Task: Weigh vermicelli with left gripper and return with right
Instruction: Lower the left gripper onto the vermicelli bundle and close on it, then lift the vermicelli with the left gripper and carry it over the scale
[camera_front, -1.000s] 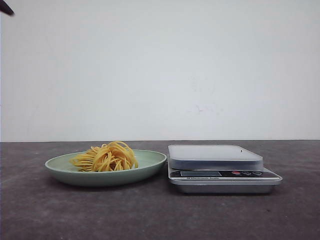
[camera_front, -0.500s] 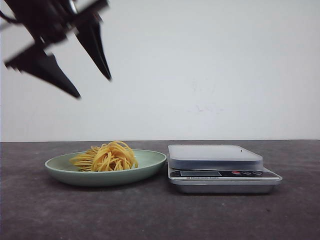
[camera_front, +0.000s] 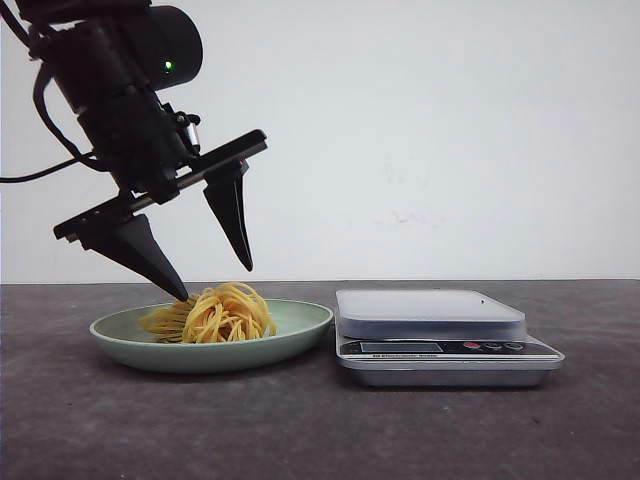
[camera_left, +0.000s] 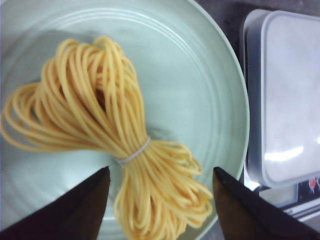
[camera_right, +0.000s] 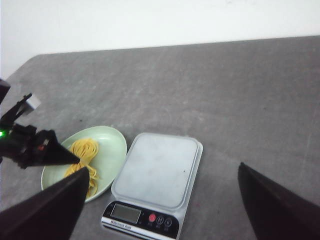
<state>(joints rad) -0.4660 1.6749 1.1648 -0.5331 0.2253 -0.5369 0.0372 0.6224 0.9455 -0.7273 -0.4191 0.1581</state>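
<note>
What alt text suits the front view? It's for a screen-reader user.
The left pincer hangs open just above a nest of vermicelli on a pale green plate. A bare kitchen scale sits beside the plate on a dark table.

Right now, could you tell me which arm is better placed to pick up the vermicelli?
Left: the left gripper hangs open just over the vermicelli on the plate; the right gripper is high above the table.

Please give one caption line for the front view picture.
Open left pincer poised over vermicelli on green plate, beside the scale.
</note>
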